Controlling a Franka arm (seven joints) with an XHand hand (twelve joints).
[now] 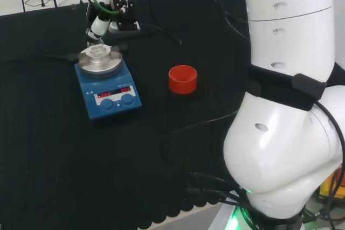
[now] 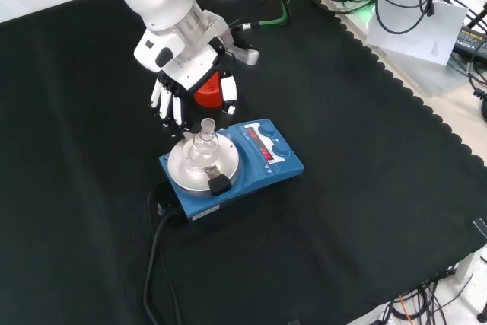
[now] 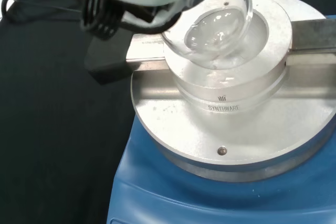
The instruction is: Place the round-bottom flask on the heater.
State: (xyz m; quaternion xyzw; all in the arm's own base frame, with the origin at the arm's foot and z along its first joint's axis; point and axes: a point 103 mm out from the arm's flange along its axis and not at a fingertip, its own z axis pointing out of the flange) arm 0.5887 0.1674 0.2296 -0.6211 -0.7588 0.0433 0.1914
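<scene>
The clear round-bottom flask [image 2: 203, 144] is held by the hand with its bulb just over the round metal block on the blue heater [image 2: 272, 159], neck up and slightly tilted. In the head view the flask [image 1: 96, 50] is just over the heater [image 1: 114, 98] at the left. The hand [image 2: 185, 95] hangs just behind and above the flask in the front view, fingers [image 2: 176, 112] straight and pointing down, holding the flask by the neck. In the head view the hand [image 1: 100, 25] is right over the flask. The wrist view has the glass bulb [image 3: 215, 24] just above the block's well on the heater [image 3: 210, 203].
A red ribbed ring stand [image 1: 183, 79] stands to the right of the heater in the head view, and in the front view it [image 2: 207, 97] is behind the hand. A black cable [image 2: 156, 241] runs from the heater toward the front. The arm's white links [image 1: 285, 79] fill the right.
</scene>
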